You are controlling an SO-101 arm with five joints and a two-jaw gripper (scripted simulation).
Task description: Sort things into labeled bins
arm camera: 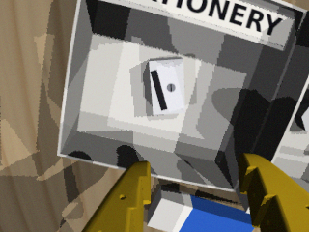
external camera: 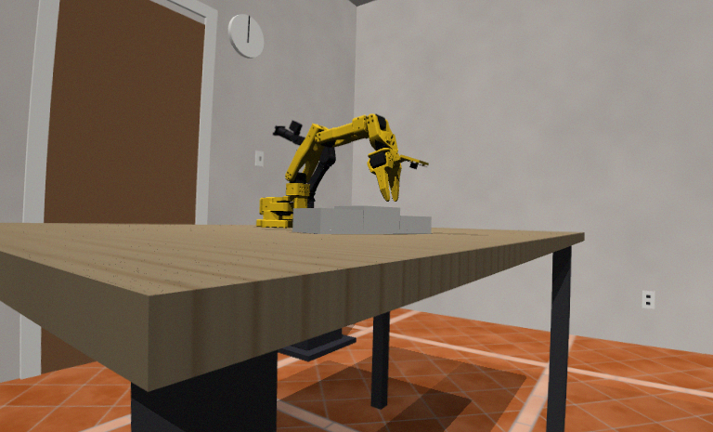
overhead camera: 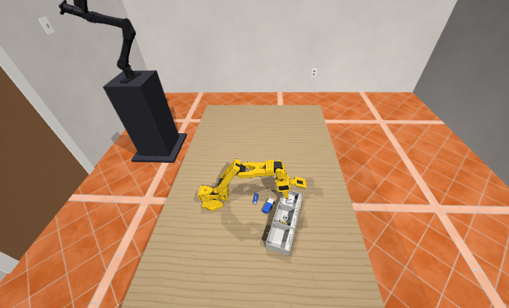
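Note:
My gripper (overhead camera: pixel 287 197) hangs over the far bin of a grey row of three bins (overhead camera: pixel 285 222), also seen in the side view (external camera: pixel 391 196). In the wrist view its fingers stand a little apart with nothing between them. That bin is labelled STATIONERY (arm camera: pixel 193 2), and a small white sharpener (arm camera: pixel 166 85) lies on its floor. A blue and white eraser (overhead camera: pixel 267 205) lies on the table just outside this bin's left wall; in the wrist view (arm camera: pixel 200 216) it lies below the fingers. A small blue battery (overhead camera: pixel 255 198) lies to its left.
The middle bin holds a small grey and brass part (overhead camera: pixel 285 217); the near bin (overhead camera: pixel 280 237) looks empty. The arm's base (overhead camera: pixel 211 195) stands left of the battery. A black pedestal with a camera arm (overhead camera: pixel 144 113) stands on the floor beyond the table's left edge.

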